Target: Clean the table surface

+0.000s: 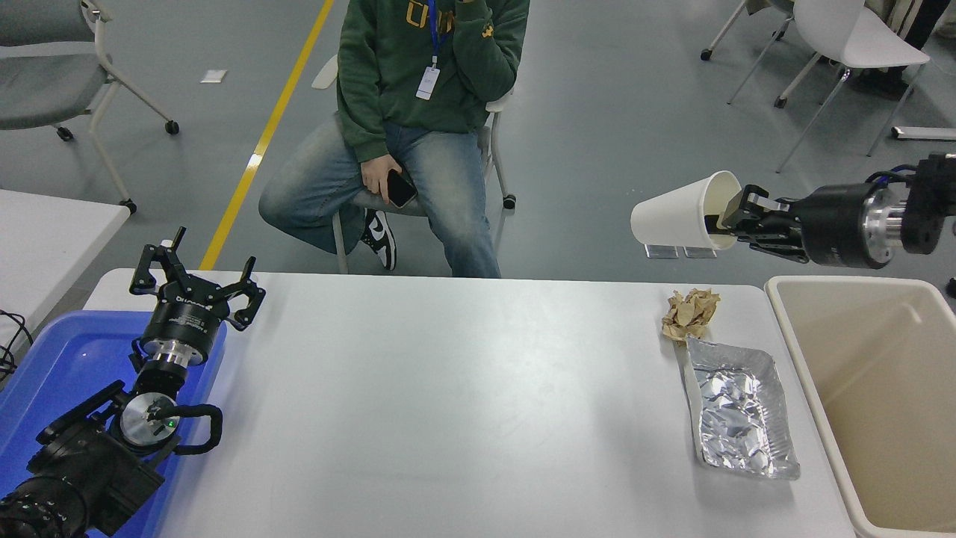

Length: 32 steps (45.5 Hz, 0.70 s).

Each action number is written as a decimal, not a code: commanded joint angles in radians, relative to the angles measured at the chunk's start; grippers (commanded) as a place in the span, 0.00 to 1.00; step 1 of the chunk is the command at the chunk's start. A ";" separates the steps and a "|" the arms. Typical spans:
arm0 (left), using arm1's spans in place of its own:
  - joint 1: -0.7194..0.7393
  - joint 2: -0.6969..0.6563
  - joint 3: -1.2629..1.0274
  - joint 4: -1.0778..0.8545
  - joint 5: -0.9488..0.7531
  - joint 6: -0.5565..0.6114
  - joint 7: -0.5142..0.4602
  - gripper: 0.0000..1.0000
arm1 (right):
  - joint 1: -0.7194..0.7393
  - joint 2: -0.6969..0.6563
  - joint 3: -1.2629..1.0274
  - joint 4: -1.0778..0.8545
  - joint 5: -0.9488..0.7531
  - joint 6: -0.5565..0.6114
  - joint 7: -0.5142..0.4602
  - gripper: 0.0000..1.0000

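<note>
Right gripper grasping white paper cup aloft, far right; crumpled brown paper and foil tray left on surface; left gripper released.

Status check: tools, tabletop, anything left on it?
Right tool shut on paper cup, held aloft. Left tool open, parked. Table surface holds crumpled paper, foil tray.

The table surface is matte white. A white paper cup, cream inside, sits in the black right gripper. The crumpled paper is tan-brown; the foil tray is shiny silver with wrinkled glints. The bin looks beige, perhaps off-white. The plastic tray is blue beneath the black left gripper.
</note>
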 commanded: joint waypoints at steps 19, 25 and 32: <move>0.000 0.000 0.000 0.000 0.000 0.001 0.000 1.00 | -0.029 -0.041 -0.001 -0.103 0.013 -0.001 -0.003 0.00; 0.000 0.000 0.000 0.000 0.000 -0.001 0.000 1.00 | -0.099 -0.036 0.000 -0.195 0.013 -0.036 -0.005 0.00; 0.000 0.000 0.000 0.000 0.000 0.001 0.000 1.00 | -0.211 -0.027 0.003 -0.317 0.014 -0.086 -0.006 0.00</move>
